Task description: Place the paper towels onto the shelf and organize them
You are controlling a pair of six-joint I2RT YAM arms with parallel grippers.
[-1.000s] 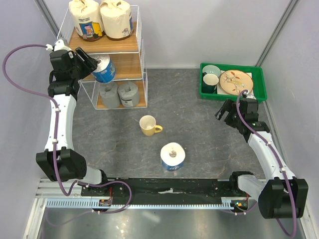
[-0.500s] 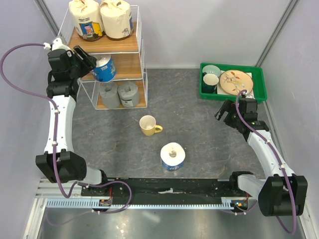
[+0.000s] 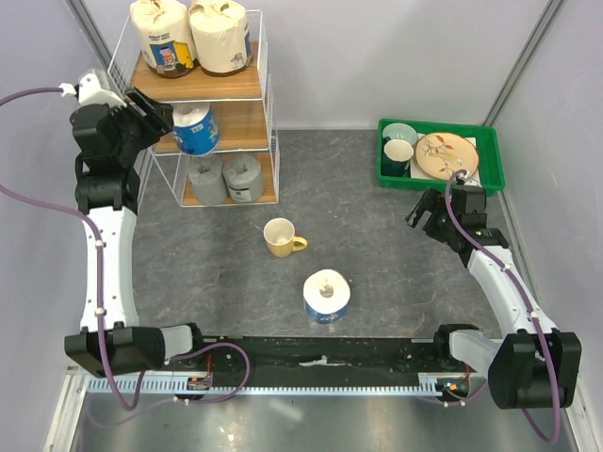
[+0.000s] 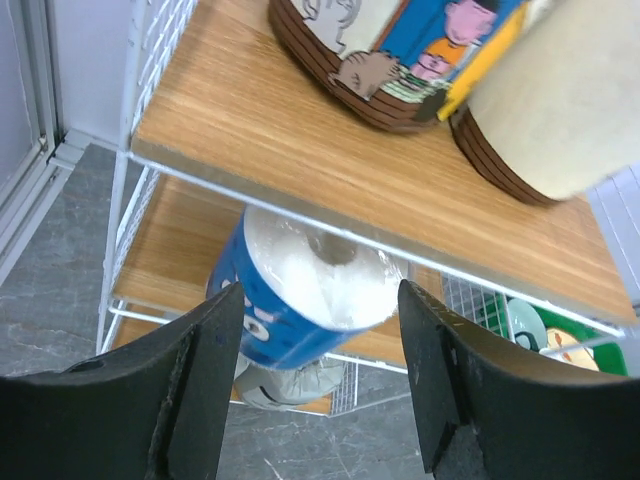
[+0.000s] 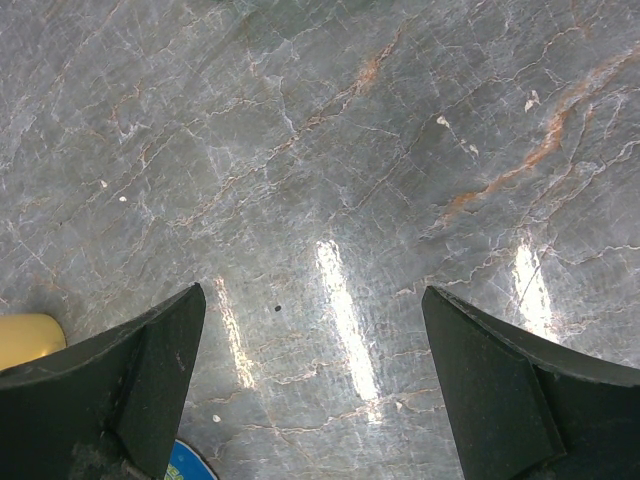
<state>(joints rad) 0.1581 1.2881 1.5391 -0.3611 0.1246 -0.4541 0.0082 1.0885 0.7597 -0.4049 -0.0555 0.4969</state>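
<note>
Top external: five of six paper towels are on the shelf (image 3: 240, 121). Two cream rolls (image 3: 188, 36) are on the top tier and two grey rolls (image 3: 226, 177) on the bottom. One blue-white roll (image 3: 195, 129) is on the middle tier, tilted, at its left end. The left gripper (image 3: 155, 113) is just beside it. The last roll (image 3: 326, 297) stands on the worktop (image 3: 396, 264) near the arm bases, with the yellow mug (image 3: 281, 236) close by. The right gripper (image 3: 429, 215) hangs near the green tray (image 3: 438, 186).

Left wrist: the jaws are apart. The middle-tier roll (image 4: 300, 290) sits ahead of the fingers (image 4: 200, 380), not clamped as far as I can tell. I read this as the release step.

Right wrist: the jaws are wide apart, empty, and over bare stone.

Next: pick up the worktop roll and set it beside its twin. The middle tier is tight under the top board, so it needs a low, level entry. The leaning roll probably needs straightening.

Surface: grey marble-look, glossy, with light glare. Room: plain pale walls, metal corner posts.
</note>
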